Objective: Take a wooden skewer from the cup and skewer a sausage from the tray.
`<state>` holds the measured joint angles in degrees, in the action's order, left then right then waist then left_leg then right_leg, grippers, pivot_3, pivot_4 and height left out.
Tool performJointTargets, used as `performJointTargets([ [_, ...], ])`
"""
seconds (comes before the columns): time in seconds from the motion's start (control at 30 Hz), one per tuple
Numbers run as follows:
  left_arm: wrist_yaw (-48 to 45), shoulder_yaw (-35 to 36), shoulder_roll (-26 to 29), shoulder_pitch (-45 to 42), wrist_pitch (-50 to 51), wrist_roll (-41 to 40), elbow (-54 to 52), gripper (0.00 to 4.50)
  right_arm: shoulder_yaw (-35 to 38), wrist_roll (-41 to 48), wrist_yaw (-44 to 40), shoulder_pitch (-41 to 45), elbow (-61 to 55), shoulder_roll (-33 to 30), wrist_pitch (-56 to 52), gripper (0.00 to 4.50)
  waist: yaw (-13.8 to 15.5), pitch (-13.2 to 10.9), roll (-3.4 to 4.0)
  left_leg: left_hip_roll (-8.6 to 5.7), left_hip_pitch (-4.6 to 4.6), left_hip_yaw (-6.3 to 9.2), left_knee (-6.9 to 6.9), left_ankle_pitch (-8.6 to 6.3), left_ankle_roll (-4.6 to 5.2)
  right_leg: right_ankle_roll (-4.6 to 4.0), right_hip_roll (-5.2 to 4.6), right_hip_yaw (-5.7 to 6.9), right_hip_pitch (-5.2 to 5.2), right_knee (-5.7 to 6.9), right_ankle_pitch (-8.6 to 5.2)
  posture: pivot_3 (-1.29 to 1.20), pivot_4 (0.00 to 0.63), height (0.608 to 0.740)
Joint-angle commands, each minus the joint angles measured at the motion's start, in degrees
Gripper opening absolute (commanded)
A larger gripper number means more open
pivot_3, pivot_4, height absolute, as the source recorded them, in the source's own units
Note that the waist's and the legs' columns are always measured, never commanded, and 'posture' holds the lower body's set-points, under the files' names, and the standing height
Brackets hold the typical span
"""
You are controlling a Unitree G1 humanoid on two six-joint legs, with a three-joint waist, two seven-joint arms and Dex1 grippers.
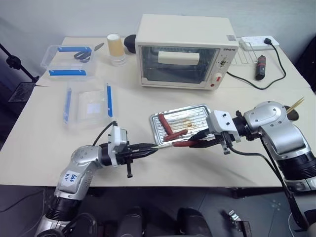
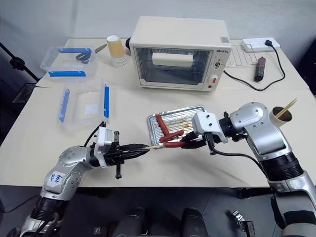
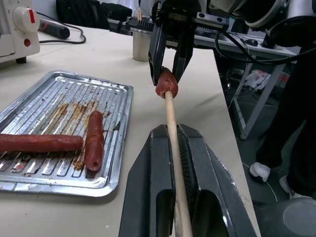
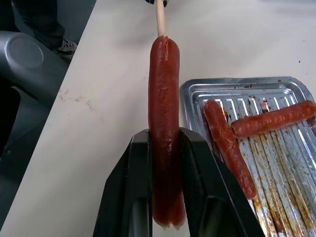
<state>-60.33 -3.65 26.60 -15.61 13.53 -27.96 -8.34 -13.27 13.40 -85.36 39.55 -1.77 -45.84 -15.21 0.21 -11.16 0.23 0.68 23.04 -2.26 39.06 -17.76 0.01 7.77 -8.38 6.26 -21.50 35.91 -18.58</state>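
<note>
My left gripper (image 1: 149, 148) is shut on the wooden skewer (image 3: 173, 128), which points level toward my right gripper (image 1: 193, 143). That gripper is shut on a reddish-brown sausage (image 4: 164, 123), held just off the near edge of the silver tray (image 1: 197, 111). The skewer's tip is in the sausage's end (image 3: 166, 84). Two more sausages (image 1: 165, 126) (image 1: 176, 135) lie crossed on the tray's ridged floor. The tan cup (image 2: 281, 116), with skewers sticking out, stands at the far right behind my right arm.
A white toaster oven (image 1: 182, 52) stands behind the tray. Two clear plastic boxes with blue clips (image 1: 69, 59) (image 1: 89, 106) and a stack of yellow cups (image 1: 116, 48) are on the left. A power strip (image 1: 259, 42) and a black tool (image 1: 260, 66) lie at the back right.
</note>
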Motion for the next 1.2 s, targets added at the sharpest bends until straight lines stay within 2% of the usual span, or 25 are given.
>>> performJointTargets([
  [0.03,-0.8,-4.1,-2.5,-3.9,0.0,1.0,0.2,0.0,-0.9,1.3,-0.4,1.9,-3.7,1.6,-0.2,0.72,0.0,0.0,0.0,0.0,0.0,-0.01,0.01,0.0,0.0,0.0,0.0,0.0,0.0,0.0,0.0,0.0,0.15,0.74],
  [0.37,-4.6,-8.0,-5.3,-10.1,1.5,2.0,3.6,0.0,-1.5,0.3,-1.0,3.4,-3.4,2.9,0.4,0.72,-0.1,0.0,-0.01,0.0,0.0,0.0,0.02,0.0,0.0,0.01,0.01,0.01,0.0,0.01,0.0,0.0,0.15,0.74],
  [0.77,-3.9,-6.0,-3.0,-6.7,1.8,2.4,1.3,0.0,-0.8,-0.6,-1.4,2.6,-2.1,1.0,1.4,0.72,0.0,0.0,-0.01,0.0,0.01,0.01,0.03,0.0,0.0,0.01,0.01,0.01,0.0,0.01,0.0,0.0,0.15,0.74],
  [0.9,-2.8,-6.5,-3.5,-7.1,1.8,3.2,1.1,0.0,-1.0,-1.2,-0.6,3.2,-1.2,1.8,2.2,0.23,-0.1,0.0,-0.01,0.0,0.01,0.01,0.02,0.0,0.0,0.01,0.01,0.01,0.0,0.01,0.0,0.0,0.15,0.74],
  [1.2,0.3,-9.3,-3.4,-10.0,4.5,7.2,-0.3,0.0,-2.0,-3.6,0.1,3.8,-2.2,1.9,1.4,0.23,-0.1,0.0,-0.01,0.0,0.01,0.01,0.02,0.0,0.0,0.01,0.01,0.01,0.0,0.01,0.0,0.0,0.15,0.74],
])
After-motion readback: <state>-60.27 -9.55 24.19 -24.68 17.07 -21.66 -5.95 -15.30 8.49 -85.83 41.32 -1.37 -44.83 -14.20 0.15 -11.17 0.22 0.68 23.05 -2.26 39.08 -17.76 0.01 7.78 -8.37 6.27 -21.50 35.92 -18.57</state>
